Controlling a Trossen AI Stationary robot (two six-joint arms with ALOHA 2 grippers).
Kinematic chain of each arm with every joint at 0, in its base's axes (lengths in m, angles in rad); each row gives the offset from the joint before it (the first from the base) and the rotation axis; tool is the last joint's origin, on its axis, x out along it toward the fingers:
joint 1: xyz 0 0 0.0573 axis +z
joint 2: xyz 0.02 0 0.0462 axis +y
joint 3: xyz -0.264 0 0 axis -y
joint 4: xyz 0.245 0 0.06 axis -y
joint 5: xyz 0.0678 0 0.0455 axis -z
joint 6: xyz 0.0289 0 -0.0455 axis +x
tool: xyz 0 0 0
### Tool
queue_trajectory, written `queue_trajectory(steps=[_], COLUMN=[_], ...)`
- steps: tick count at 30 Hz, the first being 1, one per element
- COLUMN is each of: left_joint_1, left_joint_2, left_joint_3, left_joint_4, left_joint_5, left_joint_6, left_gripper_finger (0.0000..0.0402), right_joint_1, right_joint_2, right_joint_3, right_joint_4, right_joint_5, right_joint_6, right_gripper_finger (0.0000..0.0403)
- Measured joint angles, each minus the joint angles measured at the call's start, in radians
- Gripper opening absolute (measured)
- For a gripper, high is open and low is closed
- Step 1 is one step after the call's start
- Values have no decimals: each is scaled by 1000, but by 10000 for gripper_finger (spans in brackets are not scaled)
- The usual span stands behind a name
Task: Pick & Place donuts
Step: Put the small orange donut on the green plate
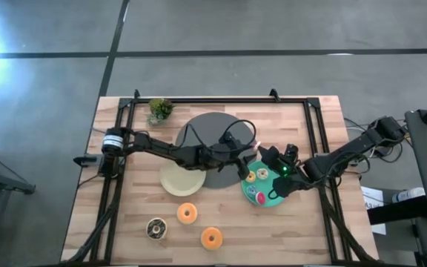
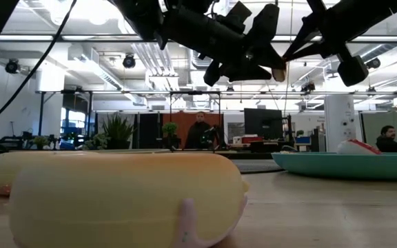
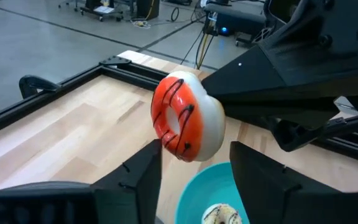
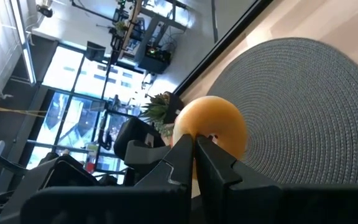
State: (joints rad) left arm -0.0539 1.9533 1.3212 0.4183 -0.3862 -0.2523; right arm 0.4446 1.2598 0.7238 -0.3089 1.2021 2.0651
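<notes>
From above, both dark arms reached toward the middle of the wooden counter (image 1: 124, 215): the left arm stretched across from the left edge, its left hand (image 1: 249, 165) meeting the right hand (image 1: 267, 157) at the far edge of the teal plate (image 1: 252, 199). On that plate lay a yellow donut (image 1: 262, 173), a white one (image 1: 250, 177) and a pink one (image 1: 259, 197); two orange donuts (image 1: 187, 213) and a chocolate donut (image 1: 156, 228) sat nearer the front, beside a cream plate (image 1: 176, 182), a dark grey disc (image 1: 210, 130) and a small potted plant (image 1: 159, 110). In the low view both arms hung in from above, a pale yellow donut (image 2: 123, 196) filled the foreground, the teal plate sat to the right, and people stood in the bright workshop beyond. The left wrist view showed the left hand's fingers (image 3: 132, 180) spread apart with a red-frosted donut (image 3: 185, 116), white beneath and lined with dark drizzle, standing on edge between and just above them; whether either finger touched it could not be told, and the teal plate lay under it. The right wrist view showed the right hand's fingers (image 4: 182, 152) pressed together against that donut's orange face, above the woven grey disc.
</notes>
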Motion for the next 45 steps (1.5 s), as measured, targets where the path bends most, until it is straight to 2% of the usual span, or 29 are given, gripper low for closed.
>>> queue_trajectory(steps=[9,14,22,28,31,37,41,45], left_joint_1=[10,8,7,7,6,-13,-42,-80], left_joint_2=[30,33,30,30,28,28,56,107], left_joint_3=[16,34,33,33,33,32,33,41], left_joint_4=[59,35,-17,-44,-68,-87,-88,-80], left_joint_5=[10,2,-1,-4,-5,17,60,97], left_joint_6=[32,76,104,166,181,244,361,506], left_gripper_finger=[177,164,86,15,4,3,3,3], right_joint_1=[0,0,0,10,10,10,9,9], right_joint_2=[0,0,-2,-38,-83,-200,-287,-371], right_joint_3=[5,4,-5,-5,1,24,55,94], right_joint_4=[13,1,-14,-95,-217,-424,-571,-679], right_joint_5=[-2,-9,-90,-257,-318,-405,-382,-295], right_joint_6=[0,3,24,-53,-83,-124,-146,-150], right_gripper_finger=[8,8,9,13,35,112,155,178])
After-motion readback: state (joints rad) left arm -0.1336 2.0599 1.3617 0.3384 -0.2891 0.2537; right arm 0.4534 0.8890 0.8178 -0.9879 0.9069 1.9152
